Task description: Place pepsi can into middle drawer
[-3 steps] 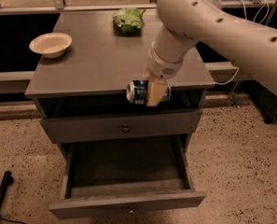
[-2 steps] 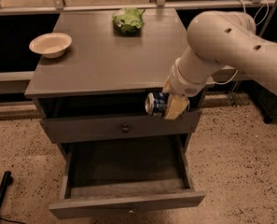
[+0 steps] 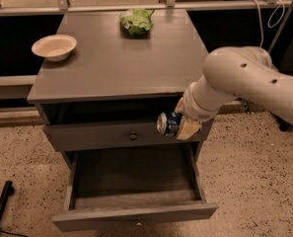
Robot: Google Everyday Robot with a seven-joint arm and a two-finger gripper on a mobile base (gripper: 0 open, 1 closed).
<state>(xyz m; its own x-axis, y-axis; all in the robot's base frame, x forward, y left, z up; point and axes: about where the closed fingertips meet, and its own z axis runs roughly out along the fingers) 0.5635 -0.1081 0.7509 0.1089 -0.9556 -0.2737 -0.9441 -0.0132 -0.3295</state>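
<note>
Hovering above the right side of the middle drawer (image 3: 136, 216), the gripper (image 3: 180, 125) carries the pepsi can (image 3: 167, 124). Its fingers (image 3: 189, 129) clamp the can, tipped sideways.

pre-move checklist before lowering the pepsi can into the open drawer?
1. Gripper shut on pepsi can: ok.
2. Middle drawer pulled open: ok.
3. No objects visible inside the drawer: ok.
4. Can upright: not ok, it is held sideways, silver end facing left.
5. Can over the opening, inside the right side wall: cannot tell from this one view.
6. Bowl on the tabletop, away from the arm: ok.
</note>
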